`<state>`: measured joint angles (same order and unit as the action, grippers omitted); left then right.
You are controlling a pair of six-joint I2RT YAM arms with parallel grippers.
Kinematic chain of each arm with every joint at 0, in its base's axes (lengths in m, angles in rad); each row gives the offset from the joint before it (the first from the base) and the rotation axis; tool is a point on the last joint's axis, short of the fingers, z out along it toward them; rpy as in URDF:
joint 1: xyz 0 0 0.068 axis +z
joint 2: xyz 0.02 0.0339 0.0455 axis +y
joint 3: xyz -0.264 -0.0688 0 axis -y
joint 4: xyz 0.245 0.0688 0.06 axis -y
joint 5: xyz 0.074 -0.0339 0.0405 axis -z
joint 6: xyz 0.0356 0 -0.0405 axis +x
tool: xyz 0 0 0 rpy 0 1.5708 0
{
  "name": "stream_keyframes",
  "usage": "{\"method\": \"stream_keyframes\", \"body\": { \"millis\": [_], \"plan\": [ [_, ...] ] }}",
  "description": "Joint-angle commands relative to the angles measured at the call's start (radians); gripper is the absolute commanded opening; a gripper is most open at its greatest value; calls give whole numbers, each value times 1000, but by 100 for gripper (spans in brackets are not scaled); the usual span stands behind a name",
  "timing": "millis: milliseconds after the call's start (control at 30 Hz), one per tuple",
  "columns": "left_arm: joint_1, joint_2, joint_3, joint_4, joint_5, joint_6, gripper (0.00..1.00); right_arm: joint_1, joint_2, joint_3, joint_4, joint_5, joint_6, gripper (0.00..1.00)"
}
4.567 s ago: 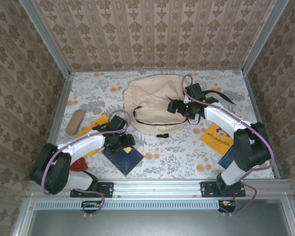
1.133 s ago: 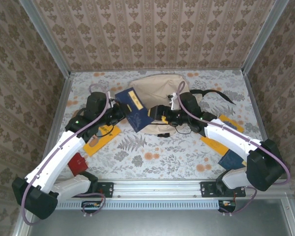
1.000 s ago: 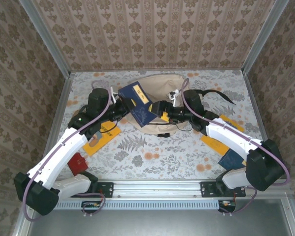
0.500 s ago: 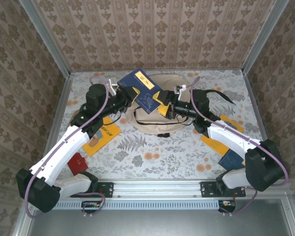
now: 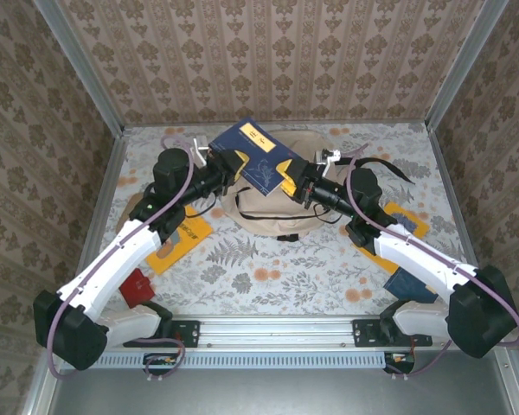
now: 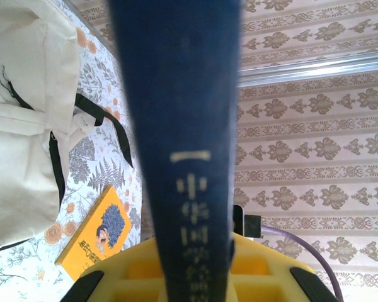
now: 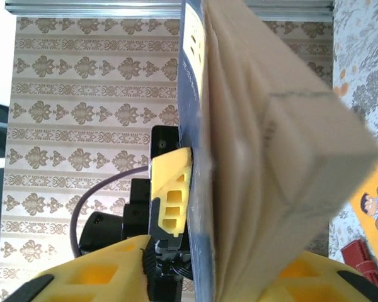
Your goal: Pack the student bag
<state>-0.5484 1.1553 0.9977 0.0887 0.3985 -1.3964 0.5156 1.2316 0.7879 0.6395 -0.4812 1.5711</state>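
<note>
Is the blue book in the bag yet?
Out: the left pincer holds the book in the air above the bag.

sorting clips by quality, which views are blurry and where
Top external: sharp throughout, evenly lit, soft shadows. Left wrist: the blue book sits close to the lens, spine lettering smeared; the student bag behind is clearer. Right wrist: the book's page edges are blurred, the wallpaper crisp, a blown-out white patch at the left edge.
</note>
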Motion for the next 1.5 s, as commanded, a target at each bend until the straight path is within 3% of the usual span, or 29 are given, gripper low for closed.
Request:
{"method": "stream_keyframes", "body": {
  "millis": [0,133,200,400,533,767,967,1233,1467],
  "plan": [
    [1,3,-23,73,38,-37,1,3,-10,21,-19,43,-4,34],
    [-1,7,-38,71,37,-35,5,-4,1,44,-94,62,-50,21],
    [-1,13,-45,60,36,-26,12,-15,2,56,-150,68,-94,13],
    [2,50,-10,-175,-8,170,58,-79,-43,107,-487,147,-380,3],
    [-13,134,84,-413,-105,385,70,-148,-80,109,-665,217,-564,0],
    [-60,383,260,-593,-239,576,68,-247,-161,51,-804,290,-747,0],
    [-83,631,417,-676,-211,649,53,-263,-155,18,-828,163,-785,0],
    [-85,749,365,-703,-170,736,39,-260,-86,-55,-872,-9,-772,0],
    [-95,661,135,-676,-155,733,36,-254,-58,-144,-886,-86,-766,0]
  ]
}}
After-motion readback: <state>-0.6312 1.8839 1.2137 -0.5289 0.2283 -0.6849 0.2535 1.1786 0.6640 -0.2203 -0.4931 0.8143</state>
